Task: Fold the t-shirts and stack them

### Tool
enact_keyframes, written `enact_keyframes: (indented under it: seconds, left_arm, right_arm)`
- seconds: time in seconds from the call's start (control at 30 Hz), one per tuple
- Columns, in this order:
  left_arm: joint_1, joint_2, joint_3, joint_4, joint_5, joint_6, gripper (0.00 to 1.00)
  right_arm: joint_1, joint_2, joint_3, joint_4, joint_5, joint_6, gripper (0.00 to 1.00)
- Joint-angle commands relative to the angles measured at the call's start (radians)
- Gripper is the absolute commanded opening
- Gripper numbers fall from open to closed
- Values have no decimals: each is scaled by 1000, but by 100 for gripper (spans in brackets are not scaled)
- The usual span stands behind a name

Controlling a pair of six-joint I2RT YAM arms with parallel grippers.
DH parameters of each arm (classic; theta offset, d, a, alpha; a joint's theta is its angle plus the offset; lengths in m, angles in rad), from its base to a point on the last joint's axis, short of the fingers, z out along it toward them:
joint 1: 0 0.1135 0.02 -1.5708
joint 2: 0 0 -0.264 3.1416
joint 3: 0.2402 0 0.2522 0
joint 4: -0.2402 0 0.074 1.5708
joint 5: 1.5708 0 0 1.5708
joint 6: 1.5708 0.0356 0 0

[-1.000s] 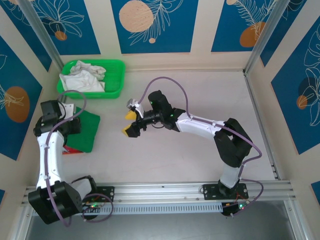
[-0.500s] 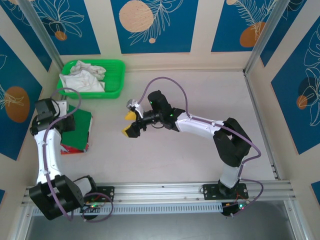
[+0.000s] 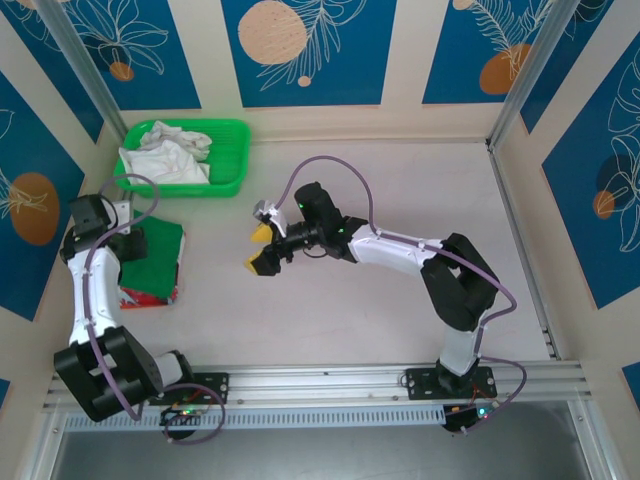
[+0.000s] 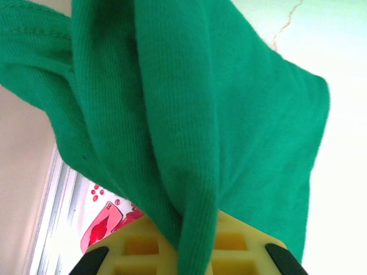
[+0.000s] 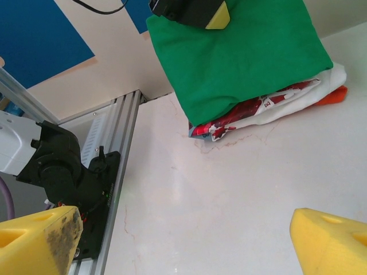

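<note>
My left gripper (image 3: 128, 240) pinches the green t-shirt (image 5: 241, 63), and holds it up over the red t-shirt (image 5: 258, 112); my right gripper (image 3: 262, 247) gapes empty.

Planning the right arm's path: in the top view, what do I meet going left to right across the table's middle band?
left gripper, jaws shut on the green t-shirt → the green t-shirt itself → bare table → right gripper, jaws open → right arm's elbow
</note>
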Motion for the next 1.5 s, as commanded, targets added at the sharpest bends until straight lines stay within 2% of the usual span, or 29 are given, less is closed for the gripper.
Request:
enact_keyframes:
  seconds: [0.0, 0.13, 0.17, 0.3, 0.4, 0.53, 0.67, 0.8, 0.97, 1.07, 1.33, 1.47]
  left_arm:
    - [23, 22, -8, 30, -52, -22, 10]
    - [34, 47, -7, 17, -77, -48, 29]
    - [35, 50, -5, 13, -73, -53, 37]
    - [36, 49, -2, 13, -81, -81, 80]
    - [36, 47, 10, 1, -85, -95, 100]
    - [36, 25, 21, -1, -106, -122, 100]
    - [32, -9, 15, 12, -62, -146, 100]
    - [24, 28, 28, -21, -55, -166, 100]
    - [-111, 31, 21, -23, -192, -148, 100]
    - [-157, 60, 30, -43, -262, -137, 100]
    - [-185, 212, 110, -140, -400, -147, 87]
    - [-202, 255, 125, -147, -371, -172, 87]
  right_arm:
    - [-8, 15, 26, 11, -35, 14, 94]
    - [-10, 17, 26, 14, -40, 19, 94]
    - [-12, 17, 27, 14, -42, 20, 94]
    - [-15, 16, 24, 16, -44, 26, 94]
    - [-16, 14, 21, 19, -43, 32, 94]
    - [-16, 11, 18, 22, -45, 41, 94]
    - [-15, 7, 10, 31, -45, 51, 94]
    - [-13, 0, -3, 46, -42, 59, 94]
    - [-13, 10, -13, 65, -38, 68, 94]
    - [-10, 13, -26, 92, -36, 83, 94]
    - [-2, 5, -84, 148, -2, 111, 94]
    - [-8, 7, -84, 143, 3, 98, 94]
